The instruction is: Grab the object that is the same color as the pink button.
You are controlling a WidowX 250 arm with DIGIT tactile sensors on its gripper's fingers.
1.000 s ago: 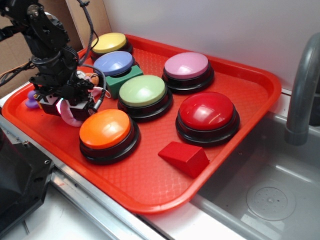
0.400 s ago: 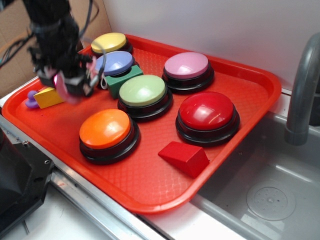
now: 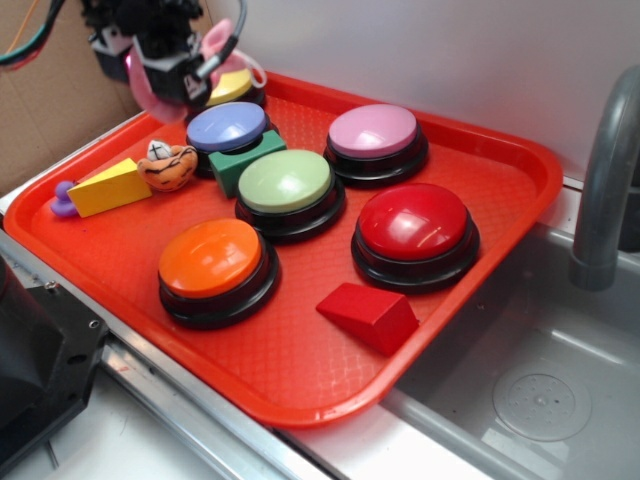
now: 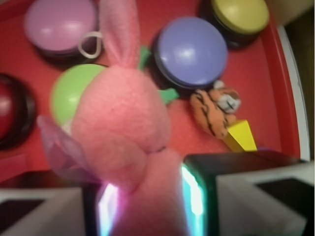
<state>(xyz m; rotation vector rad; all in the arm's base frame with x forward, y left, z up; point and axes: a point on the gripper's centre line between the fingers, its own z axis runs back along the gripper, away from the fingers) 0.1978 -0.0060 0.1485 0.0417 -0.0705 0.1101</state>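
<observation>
Right up against the wrist cam, the bunny (image 4: pixel 123 128) is a fuzzy pink blob with 1 long ear sticking up and a thin white cord loop. Jaws of the gripper (image 3: pixel 165 65) are clamped on it, holding it above the tray's (image 3: pixel 300 390) far left corner, near the yellow button (image 3: pixel 232 86).

White wall (image 3: pixel 420 50) behind; steel sink (image 3: pixel 520 390) w/ grey faucet (image 3: pixel 605 170) at right.
</observation>
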